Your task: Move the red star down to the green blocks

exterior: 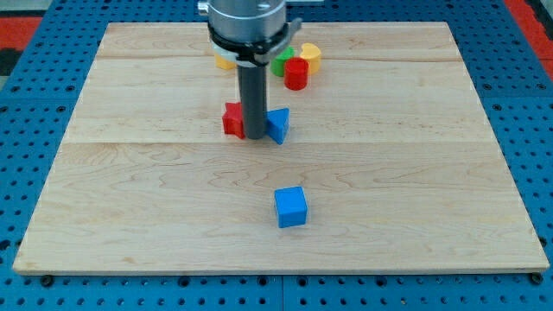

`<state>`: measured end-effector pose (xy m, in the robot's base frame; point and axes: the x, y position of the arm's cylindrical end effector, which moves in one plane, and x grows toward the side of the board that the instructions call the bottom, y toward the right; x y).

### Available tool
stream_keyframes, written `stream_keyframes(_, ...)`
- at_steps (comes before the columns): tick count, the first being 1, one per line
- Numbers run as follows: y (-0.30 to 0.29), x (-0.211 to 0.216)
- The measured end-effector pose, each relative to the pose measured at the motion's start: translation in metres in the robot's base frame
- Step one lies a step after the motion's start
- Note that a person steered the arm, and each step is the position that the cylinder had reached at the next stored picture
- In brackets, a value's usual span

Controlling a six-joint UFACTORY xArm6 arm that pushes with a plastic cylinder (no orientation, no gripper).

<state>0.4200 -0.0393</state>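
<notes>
The red star (232,119) lies near the middle of the wooden board, partly hidden by the rod. My tip (256,136) rests on the board right next to the star's right side, between it and a blue triangular block (277,124). A green block (282,62) sits near the view's top, among a red cylinder (296,73) and a yellow block (310,56). The arm's body hides part of this cluster.
A blue cube (290,206) stands alone below the middle of the board. Another yellow block (224,60) peeks out left of the rod at the view's top. The board's edge (276,270) meets a blue pegboard surround.
</notes>
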Motion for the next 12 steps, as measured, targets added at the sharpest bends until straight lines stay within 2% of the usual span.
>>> stream_keyframes(2,-0.045,0.018)
stream_keyframes(3,-0.062,0.004)
stream_keyframes(5,-0.034,-0.034)
stream_keyframes(8,0.023,-0.037)
stream_keyframes(9,0.033,-0.037)
stream_keyframes(12,0.024,-0.076)
